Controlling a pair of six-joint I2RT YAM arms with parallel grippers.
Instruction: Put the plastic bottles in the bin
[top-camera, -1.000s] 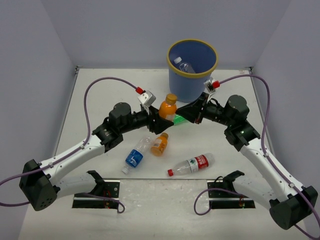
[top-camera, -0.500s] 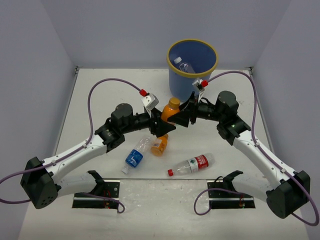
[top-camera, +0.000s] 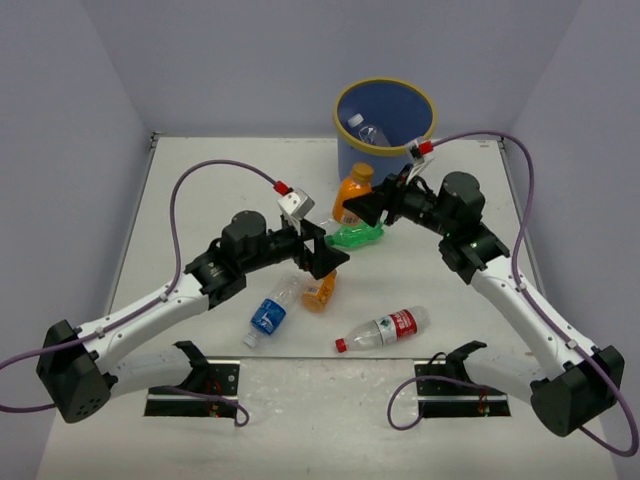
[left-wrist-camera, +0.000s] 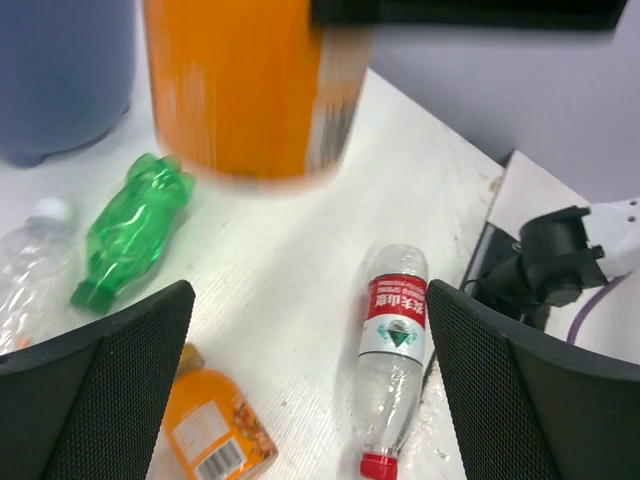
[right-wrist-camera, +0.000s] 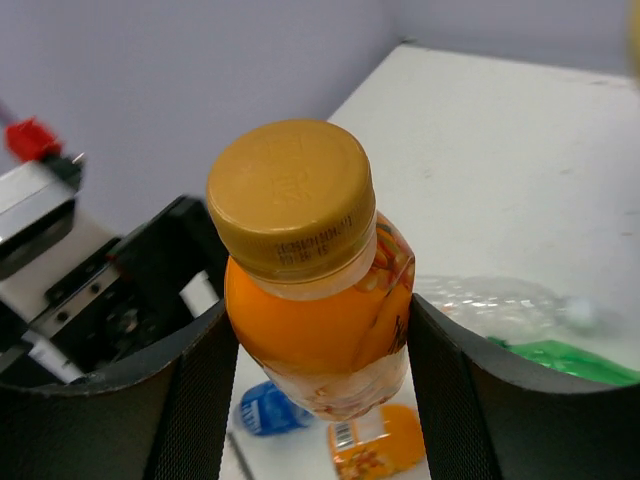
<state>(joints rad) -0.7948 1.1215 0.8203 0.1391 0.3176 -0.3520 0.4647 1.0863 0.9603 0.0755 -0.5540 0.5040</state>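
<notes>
while the right gripper (top-camera: 359, 204) is clamping the orange bottle (top-camera: 351, 190) at 7 o'clock of the bin (top-camera: 375, 165), left gripper (top-camera: 322, 252) is gaping wide and empty, from the left wrist, green bottle (left-wrist-camera: 130, 225) is lying at 9 o'clock, red-labelled bottle (left-wrist-camera: 388, 370) at 5 o'clock, from the right wrist, fingers (right-wrist-camera: 470, 400) are pressing both sides of the orange bottle

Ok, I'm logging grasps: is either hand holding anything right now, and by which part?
The right hand grips the orange bottle by its body, below the cap. The left hand is open and holds nothing.
</notes>
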